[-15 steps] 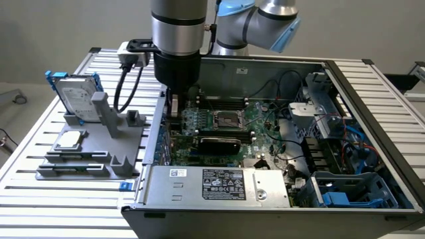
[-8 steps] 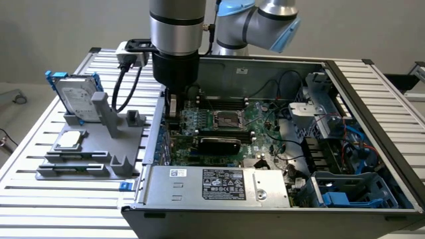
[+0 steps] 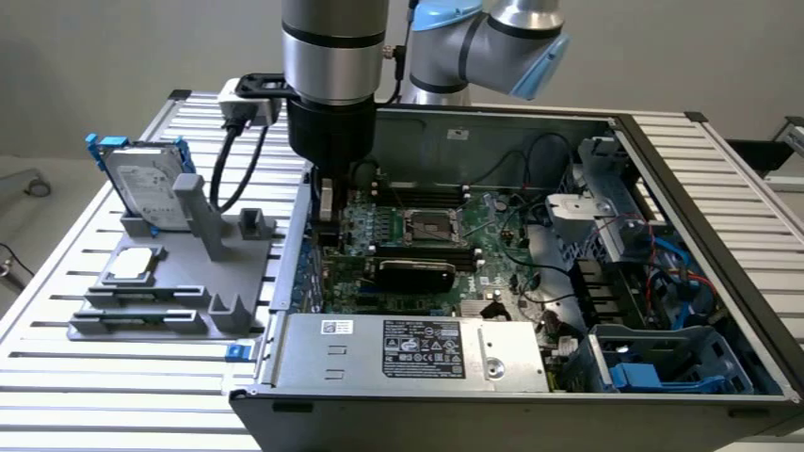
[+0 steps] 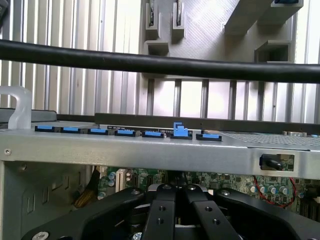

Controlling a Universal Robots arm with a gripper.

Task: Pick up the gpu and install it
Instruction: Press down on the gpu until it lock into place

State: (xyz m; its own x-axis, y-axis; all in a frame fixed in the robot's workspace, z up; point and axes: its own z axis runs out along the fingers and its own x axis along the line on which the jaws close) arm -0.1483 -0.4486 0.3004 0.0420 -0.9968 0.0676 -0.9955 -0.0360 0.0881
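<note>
The gpu (image 3: 415, 274) shows its black rounded shroud inside the open computer case (image 3: 703, 226), standing on the green motherboard below the processor socket. My gripper (image 3: 326, 218) hangs at the case wall on the exterior view's left, a short way from the gpu and not touching it. In the wrist view the black fingers (image 4: 161, 210) meet with no gap, so the gripper (image 4: 175, 192) is shut with nothing seen held. Just beyond them runs the case wall's row of blue slot clips (image 4: 125, 132); one clip (image 4: 180, 131) stands higher than the others.
A grey stand (image 3: 164, 301) on the slatted table holds a silver hard drive in a blue frame (image 3: 145, 184) and a small flat processor (image 3: 135, 265). The power supply (image 3: 415, 348) fills the case's near side. A black cable (image 4: 150, 62) crosses the wrist view.
</note>
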